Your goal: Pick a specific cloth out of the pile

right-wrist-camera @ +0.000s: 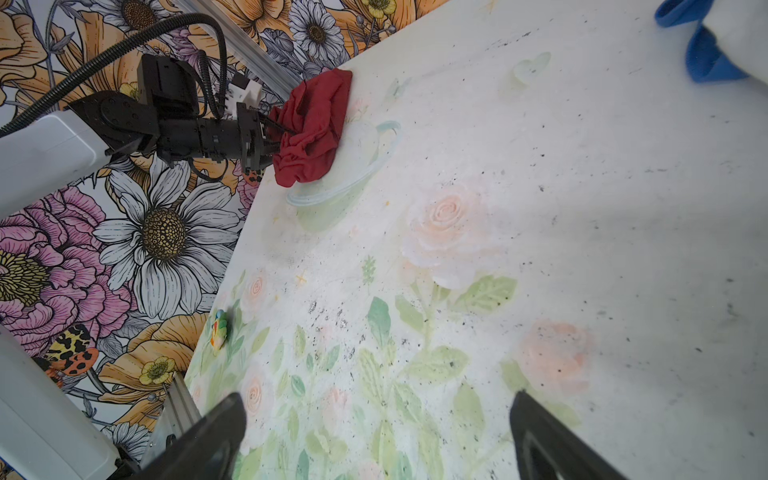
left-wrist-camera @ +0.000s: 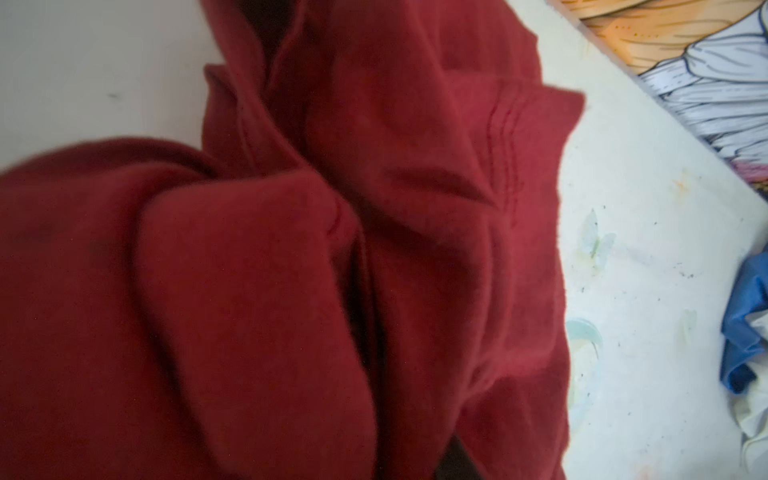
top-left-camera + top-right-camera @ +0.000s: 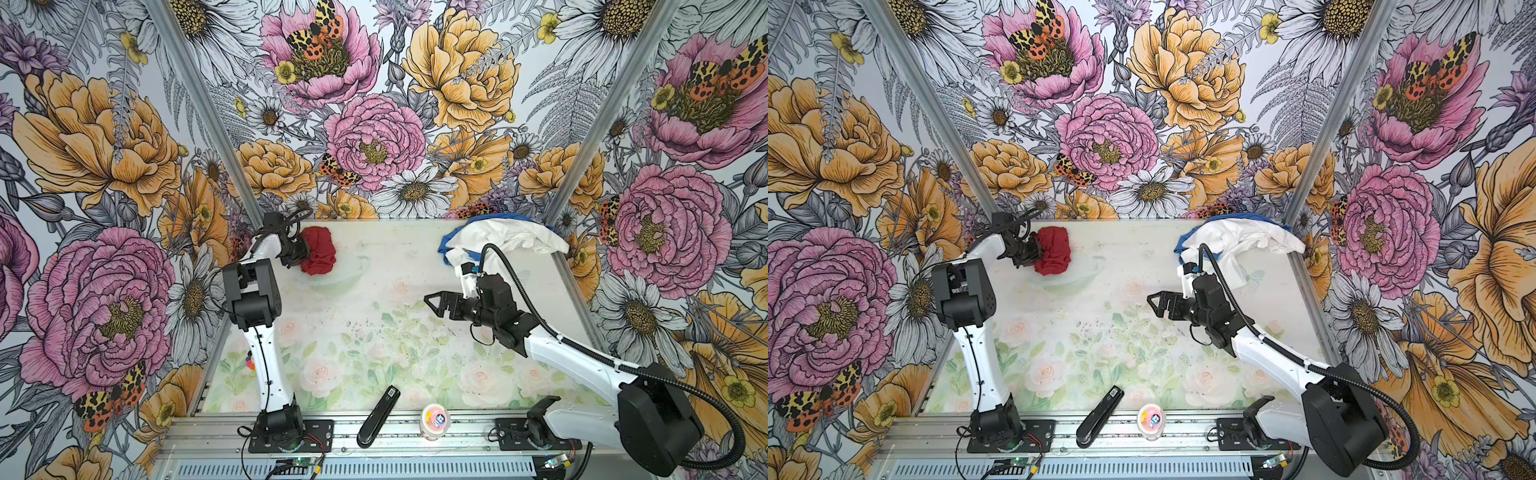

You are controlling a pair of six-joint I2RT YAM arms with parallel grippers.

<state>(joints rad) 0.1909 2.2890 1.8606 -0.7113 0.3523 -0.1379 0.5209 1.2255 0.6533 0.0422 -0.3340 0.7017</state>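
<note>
The dark red cloth [image 3: 319, 251] [image 3: 1054, 251] lies bunched at the far left of the table, well apart from the pile. My left gripper [image 3: 302, 251] [image 3: 1036, 254] [image 1: 282, 143] is pushed into its left side, and red folds cover the fingertips. The cloth [image 2: 291, 249] fills the left wrist view and hides the jaws. The pile [image 3: 503, 239] [image 3: 1237, 237], white fabric over royal blue, sits in the far right corner. My right gripper [image 3: 432, 306] [image 3: 1154, 307] [image 1: 376, 399] hovers open and empty over the table's middle right, below the pile.
A black stapler-like tool [image 3: 378, 415] [image 3: 1099, 415] and a pink-lidded tub [image 3: 435, 420] [image 3: 1151, 420] sit at the table's front edge. A small colourful item [image 3: 250, 361] [image 1: 220, 328] lies at the left edge. Flowered walls close in the table [image 3: 374, 332] on three sides.
</note>
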